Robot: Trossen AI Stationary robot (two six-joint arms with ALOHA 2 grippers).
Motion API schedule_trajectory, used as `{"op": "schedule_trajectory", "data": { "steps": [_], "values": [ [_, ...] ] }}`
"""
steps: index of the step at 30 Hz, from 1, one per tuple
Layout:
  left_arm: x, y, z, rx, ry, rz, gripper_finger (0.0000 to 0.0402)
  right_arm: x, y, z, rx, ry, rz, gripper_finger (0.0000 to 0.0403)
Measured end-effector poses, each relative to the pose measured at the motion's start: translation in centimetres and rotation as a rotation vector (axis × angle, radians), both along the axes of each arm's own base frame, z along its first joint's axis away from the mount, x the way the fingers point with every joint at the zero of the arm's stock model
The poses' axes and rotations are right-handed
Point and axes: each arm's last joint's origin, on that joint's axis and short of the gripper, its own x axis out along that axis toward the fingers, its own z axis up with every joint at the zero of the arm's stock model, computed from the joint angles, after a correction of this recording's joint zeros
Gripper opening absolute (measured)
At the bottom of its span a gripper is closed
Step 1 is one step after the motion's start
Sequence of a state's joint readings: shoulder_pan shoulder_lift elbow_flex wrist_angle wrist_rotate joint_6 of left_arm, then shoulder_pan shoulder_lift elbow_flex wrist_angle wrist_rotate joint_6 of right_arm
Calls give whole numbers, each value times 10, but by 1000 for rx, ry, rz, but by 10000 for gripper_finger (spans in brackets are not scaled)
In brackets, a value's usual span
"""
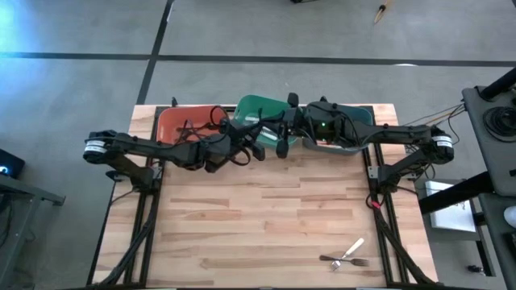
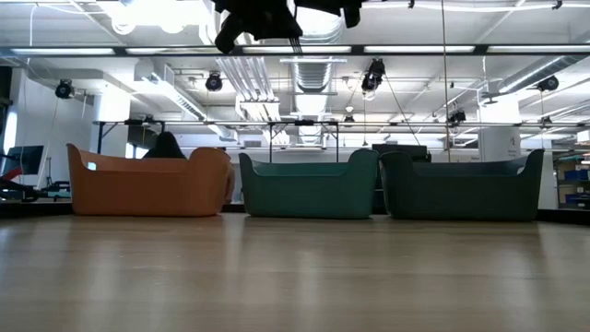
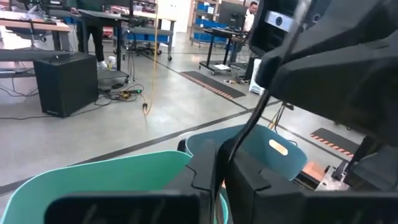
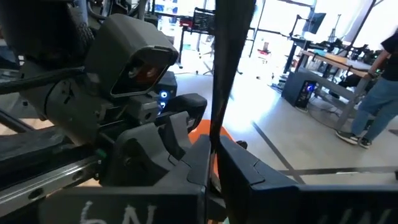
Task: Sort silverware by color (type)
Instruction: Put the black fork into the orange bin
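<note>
Overhead, both arms are seen meeting above the green bin at 12 o'clock on the table, between the red-orange bin and the teal bin; two forks are left lying at 5 o'clock. Level with the table, the three bins are shown, with a gripper hanging into view above. Through each wrist camera, the left gripper and right gripper are seen pinched shut, a thin dark strip running up between the fingers.

I work in a lab or workshop hall: a polished concrete floor with dark tape lines, exposed ceiling ducts and strip lights overhead, workbenches with computers, blue storage shelving, and people standing at desks beyond my wooden tabletop.
</note>
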State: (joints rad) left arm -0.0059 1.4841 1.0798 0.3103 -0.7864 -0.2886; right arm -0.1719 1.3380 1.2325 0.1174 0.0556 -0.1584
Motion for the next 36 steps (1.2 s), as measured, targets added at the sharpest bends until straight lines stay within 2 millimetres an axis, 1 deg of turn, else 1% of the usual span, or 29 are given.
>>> {"op": "schedule_trajectory", "data": {
  "steps": [3, 5, 9, 12, 14, 16, 20, 23, 25, 27, 32, 36],
  "values": [
    [-1, 2, 0, -1, -2, 38, 1, -2, -4, -1, -3, 46, -8, 32],
    [-4, 5, 3, 12, 8, 64, 0, -4, -9, 3, 4, 89, -21, 51],
    [-20, 13, 9, 18, 93, 96, 0, -12, -17, 10, 27, 213, -52, 94],
    [-40, 23, 10, 18, 230, 146, 0, -19, -21, 17, 46, 294, -69, 121],
    [-58, 30, 7, 12, 358, 208, 0, -23, -23, 20, 67, 350, -80, 133],
    [-78, 38, 1, -32, 482, 276, 0, -28, -25, 20, 84, 398, -95, 141],
    [-119, 53, -14, -172, 703, 432, 0, -34, -29, 17, 89, 479, -166, 144],
    [-139, 60, -24, -248, 872, 505, 0, -36, -31, 15, 67, 509, -225, 138],
    [-145, 63, -30, -292, 975, 512, 0, -37, -33, 14, 56, 517, -256, 134],
    [-148, 66, -36, -314, 1069, 499, 0, -37, -34, 14, 49, 519, -269, 129],
    [-146, 75, -50, -282, 1319, 418, 0, -38, -36, 15, 67, 507, -300, 123],
    [-143, 83, -59, -274, 1446, 380, 0, -38, -37, 15, 81, 500, -330, 124]
  ]
}}
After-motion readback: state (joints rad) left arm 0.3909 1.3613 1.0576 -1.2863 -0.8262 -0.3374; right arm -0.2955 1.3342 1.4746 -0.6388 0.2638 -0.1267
